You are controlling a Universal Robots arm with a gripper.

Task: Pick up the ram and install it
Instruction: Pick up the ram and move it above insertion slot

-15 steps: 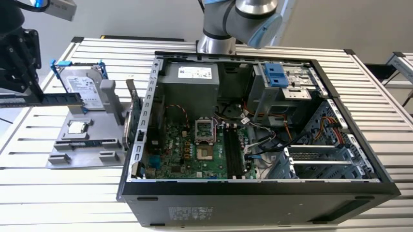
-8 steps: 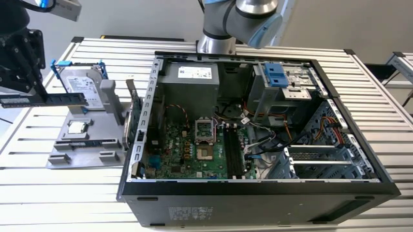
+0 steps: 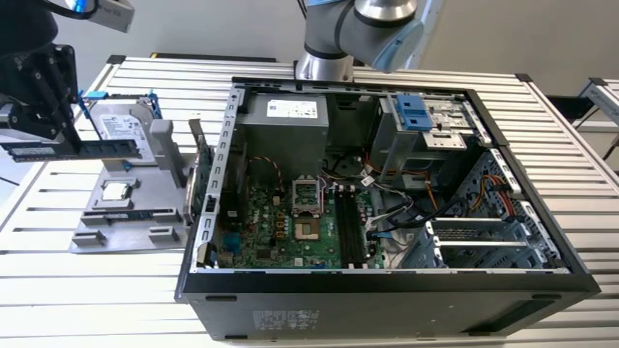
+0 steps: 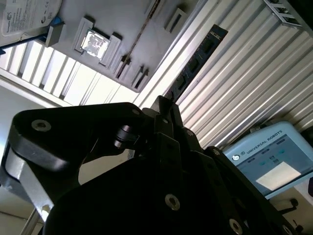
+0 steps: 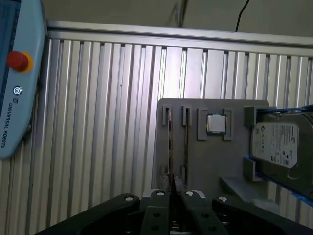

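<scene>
Green-blue ram [image 3: 101, 147] pinched by its flat faces in claw [image 3: 58, 139], upper left of exterior view, above grey parts holder [image 3: 145, 201]; long edge kept free, presumably for memory slots [image 3: 350, 225].

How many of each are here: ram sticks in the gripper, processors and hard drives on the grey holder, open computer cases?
ram, clamped in the gripper: 1
processor on the holder: 1
hard drive on the holder: 1
case, open: 1
Total: 4
</scene>
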